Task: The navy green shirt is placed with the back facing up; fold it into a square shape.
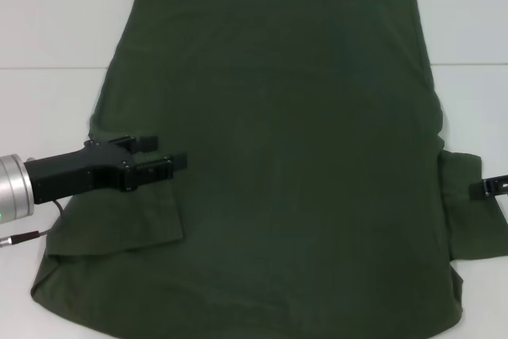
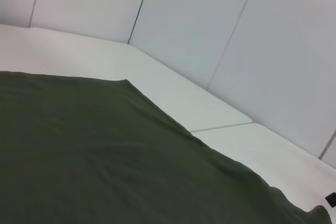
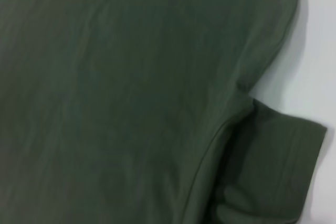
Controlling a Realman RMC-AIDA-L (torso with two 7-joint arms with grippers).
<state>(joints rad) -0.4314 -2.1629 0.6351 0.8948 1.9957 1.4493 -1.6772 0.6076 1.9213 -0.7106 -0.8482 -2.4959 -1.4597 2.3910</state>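
Observation:
The navy green shirt (image 1: 294,140) lies flat on the white table (image 1: 48,29), plain back up, hem at the far side. Its left sleeve (image 1: 119,216) lies folded inward onto the body. My left gripper (image 1: 163,153) is open and empty, just above that folded sleeve at the shirt's left side. Only a black tip of my right gripper (image 1: 492,186) shows at the right edge, over the right sleeve (image 1: 468,212), which lies spread outward. The shirt fills the lower left of the left wrist view (image 2: 94,156) and most of the right wrist view (image 3: 131,93), where the right sleeve (image 3: 278,171) also shows.
The white table has a seam line (image 1: 48,67) across it at the far side. Pale wall panels (image 2: 210,19) stand behind the table. The shirt's near edge reaches the table's front.

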